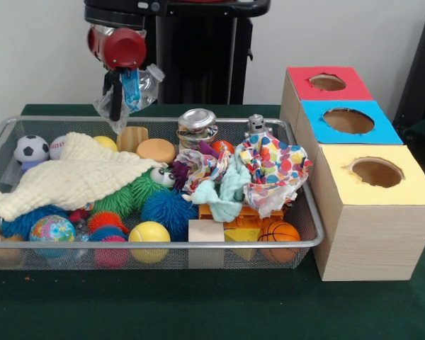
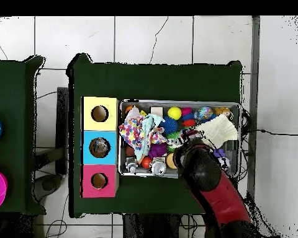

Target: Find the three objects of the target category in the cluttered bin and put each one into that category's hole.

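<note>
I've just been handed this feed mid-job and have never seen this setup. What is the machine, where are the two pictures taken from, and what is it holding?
It is a red and black robot arm ending in a pincer. One picture faces the robot across the table; the other looks straight down. On the green table sits a wire bin full of balls, cloths and toys. Beside it stand three boxes with holes: red box, blue box, yellow box. The pincer hangs above the bin's far side, shut on a crumpled clear plastic bottle.
</note>
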Motion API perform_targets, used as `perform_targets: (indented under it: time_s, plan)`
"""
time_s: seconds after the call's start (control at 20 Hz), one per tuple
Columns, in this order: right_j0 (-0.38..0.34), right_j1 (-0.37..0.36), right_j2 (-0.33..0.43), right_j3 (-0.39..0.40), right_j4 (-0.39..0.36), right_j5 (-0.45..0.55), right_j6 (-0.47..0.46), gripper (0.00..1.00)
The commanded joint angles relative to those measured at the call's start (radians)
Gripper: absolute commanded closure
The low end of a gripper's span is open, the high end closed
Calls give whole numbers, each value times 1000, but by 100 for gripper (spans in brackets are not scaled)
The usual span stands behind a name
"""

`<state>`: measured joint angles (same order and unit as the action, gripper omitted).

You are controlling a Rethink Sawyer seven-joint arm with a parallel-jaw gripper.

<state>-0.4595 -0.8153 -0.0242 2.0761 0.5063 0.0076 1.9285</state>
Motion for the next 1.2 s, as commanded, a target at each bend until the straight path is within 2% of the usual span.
perform_targets:
  time_s: [0.05,0.25,0.7,0.95,1.2]
  plan:
    - [176,83,-237,-177,-55,370,111,100]
    - [198,82,-241,-185,-57,381,148,100]
    - [301,85,-292,-207,-37,432,230,100]
    - [355,94,-296,-220,2,456,281,100]
    - [413,86,-291,-197,48,456,341,100]
